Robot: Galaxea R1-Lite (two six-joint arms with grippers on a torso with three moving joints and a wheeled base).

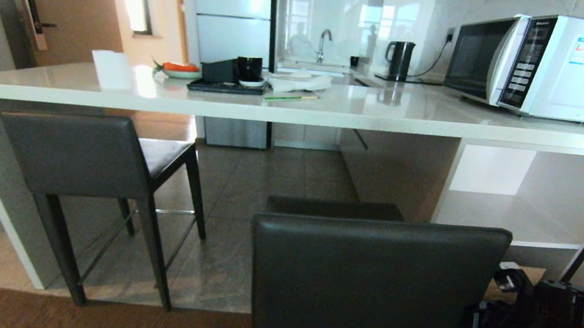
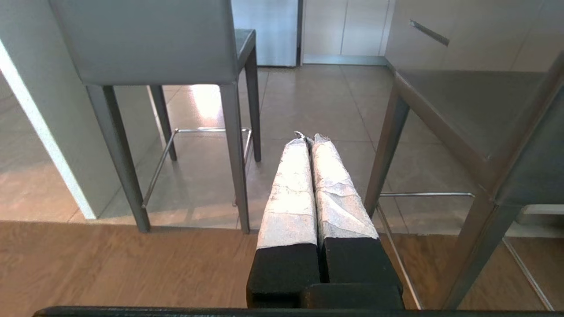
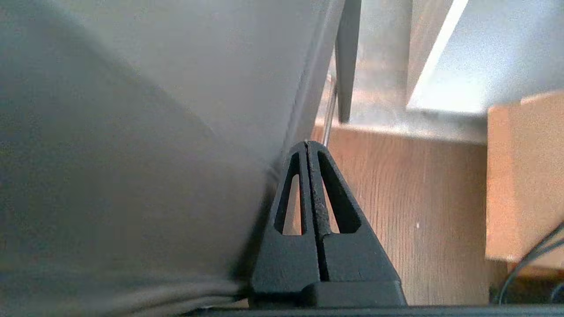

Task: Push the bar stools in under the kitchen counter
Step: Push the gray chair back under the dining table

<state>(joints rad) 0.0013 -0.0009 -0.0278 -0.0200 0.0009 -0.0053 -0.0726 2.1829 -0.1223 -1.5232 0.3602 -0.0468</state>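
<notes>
right gripper (image 3: 308, 147) pressed closed, empty, close beside the near stool's (image 1: 374, 279) backrest at its right edge. left gripper (image 2: 308, 138) closed, empty, low between both stools. near stool stands out from the counter (image 1: 296, 115); far stool (image 1: 94, 158) sits partly under it at left.

- Two bar stools are counted: one (image 1: 75, 156) on the left, one (image 1: 374, 279) nearer on the right.
- One tabletop (image 1: 435, 119) is seen.
- One microwave (image 1: 543, 62) and one kettle (image 1: 399, 59) are counted.
</notes>
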